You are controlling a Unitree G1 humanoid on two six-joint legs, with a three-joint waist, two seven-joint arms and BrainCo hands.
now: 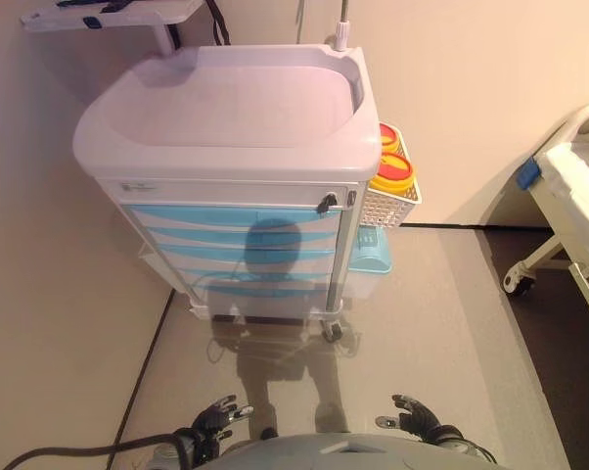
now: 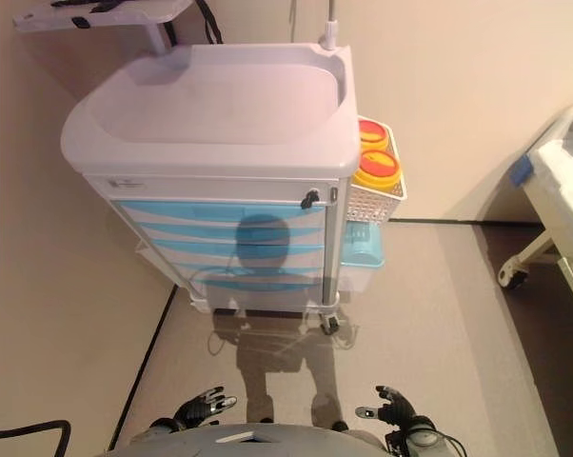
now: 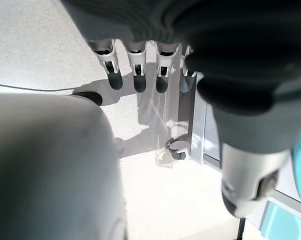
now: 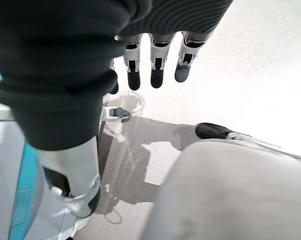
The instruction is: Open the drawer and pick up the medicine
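Drawers (image 1: 238,216) of cart (image 1: 231,98) closed, well apart from left hand (image 1: 214,419) and right hand (image 1: 412,415), both with fingers relaxed, empty; no writing readable

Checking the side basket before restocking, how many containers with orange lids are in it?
2: both stand in the white basket on the cart's right side, one orange-lidded container in front, the other behind. More may be hidden below.

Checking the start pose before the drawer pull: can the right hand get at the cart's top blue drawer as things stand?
Probably not yet. The right hand hangs low by the robot's body, fingers relaxed, with open floor between it and the top blue drawer. Nothing blocks the way.
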